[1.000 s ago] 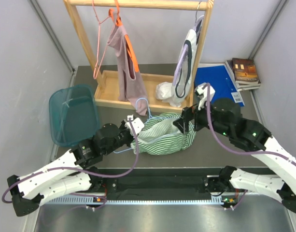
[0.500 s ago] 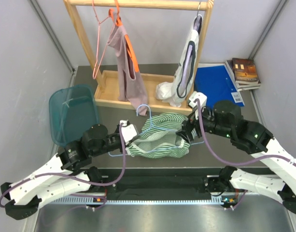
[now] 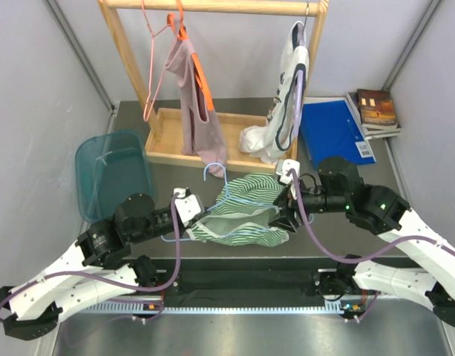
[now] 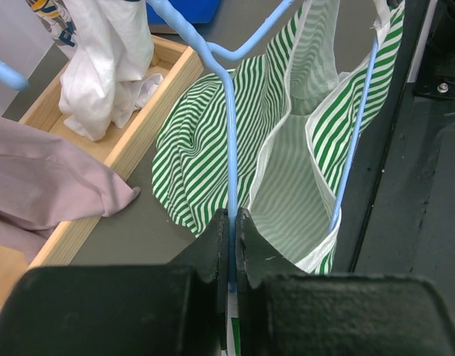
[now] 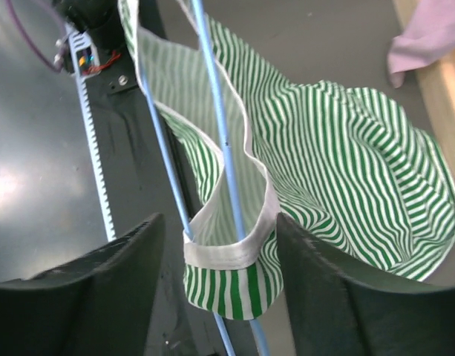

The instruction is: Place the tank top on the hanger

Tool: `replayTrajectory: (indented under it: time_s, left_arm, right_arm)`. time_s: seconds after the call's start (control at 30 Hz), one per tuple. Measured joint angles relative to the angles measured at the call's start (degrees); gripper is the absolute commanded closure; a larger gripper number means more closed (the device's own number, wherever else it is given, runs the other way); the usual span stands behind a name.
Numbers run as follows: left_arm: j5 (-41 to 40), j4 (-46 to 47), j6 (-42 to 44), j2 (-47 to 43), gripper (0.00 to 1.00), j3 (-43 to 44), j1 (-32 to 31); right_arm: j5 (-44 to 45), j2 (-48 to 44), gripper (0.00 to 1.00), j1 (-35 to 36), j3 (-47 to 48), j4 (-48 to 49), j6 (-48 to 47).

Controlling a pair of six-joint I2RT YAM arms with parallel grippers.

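Left gripper [image 4: 231,256] first: its jaws are pinched tight on one arm of the thin light-blue wire hanger [image 4: 228,148]. The hanger's long axis runs left to right along the middle of the dark table's [image 3: 164,178] near edge. I see the soft green-and-white striped tank top [image 3: 242,222] draped over that wire, between both grippers. My right gripper [image 5: 220,231] is nearer the loose end. Its jaws are partly apart, holding nothing, and straddle a white-edged strap [image 5: 228,254] and the wire.

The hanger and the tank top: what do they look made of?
The hanger is a thin light-blue rod, smooth and evenly coloured, probably coated wire or plastic. The tank top is soft matte fabric with green-and-white stripes; it folds and drapes limply.
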Motion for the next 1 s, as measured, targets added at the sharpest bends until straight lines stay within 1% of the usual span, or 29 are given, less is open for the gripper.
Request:
replayTrajectory:
  time_s: [0.03, 0.07, 0.13, 0.17, 0.2, 0.23, 0.37, 0.4, 0.43, 0.5, 0.53, 0.57, 0.6, 0.83, 1.0]
  left_arm:
    - [-0.04, -0.20, 0.11, -0.02, 1.00, 0.00, 0.00]
    - [-0.09, -0.31, 0.22, -0.02, 1.00, 0.00, 0.00]
    - [-0.48, -0.59, 0.44, -0.02, 1.00, 0.00, 0.00]
    - [-0.66, -0.70, 0.57, -0.02, 1.00, 0.00, 0.00]
    - [-0.79, -0.92, 0.66, -0.02, 1.00, 0.00, 0.00]
    - [-0.90, -1.07, 0.79, -0.04, 1.00, 0.00, 0.00]
    - [-1.05, -1.29, 1.01, -0.55, 0.99, 0.00, -0.20]
    - [-1.11, -1.22, 0.94, -0.74, 0.93, 0.00, -0.26]
    - [-1.44, -1.18, 0.83, -0.92, 0.62, 0.00, -0.31]
    - [-2.80, -0.57, 0.26, -0.90, 0.42, -0.02, -0.48]
    - [-4.24, -0.04, -0.07, -0.90, 0.24, -0.04, -0.42]
    - [-5.70, 0.66, -0.76, -0.90, 0.08, -0.07, -0.33]
    - [-6.84, 1.27, -0.76, -0.90, 0.01, -0.07, -0.20]
    - [-15.80, 7.37, -4.52, -1.81, 0.01, -0.94, -0.11]
    - [-21.77, 12.63, -5.62, -5.62, 0.01, -2.80, -0.09]
  right_arm:
    - [-0.79, 0.37, 0.48, 0.00, -0.02, -0.37, -0.28]
    - [-1.55, 0.79, 0.57, 0.00, -0.04, -0.87, -0.46]
    - [-2.40, 1.33, 0.72, 0.00, -0.04, -1.46, -0.94]
    - [-2.75, 1.53, 0.82, 0.00, -0.04, -1.75, -1.11]
    - [-2.97, 1.70, 0.89, 0.00, -0.04, -2.08, -1.18]
    - [-3.10, 1.81, 0.99, 0.00, -0.04, -2.23, -1.33]
    - [-2.51, 1.66, 1.00, -0.02, -0.07, -2.32, -0.59]
    - [-2.40, 1.62, 1.00, -0.02, -0.11, -2.05, -0.28]
    - [-2.23, 1.44, 1.00, -0.02, -0.15, -1.79, 0.07]
    - [-1.42, 1.11, 1.00, 0.00, -0.15, -1.18, 0.98]
    - [-0.98, 0.87, 1.00, 0.02, -0.15, -1.27, 1.42]
    - [0.15, 0.59, 1.00, 0.02, -0.15, -1.36, 2.08]
    - [1.27, 0.35, 1.00, 0.02, -0.15, -1.42, 2.67]
    - [11.02, -2.36, 1.00, 0.02, -0.26, -1.95, 6.86]
    - [16.68, -7.82, 1.00, 0.02, -3.93, 0.00, 10.23]
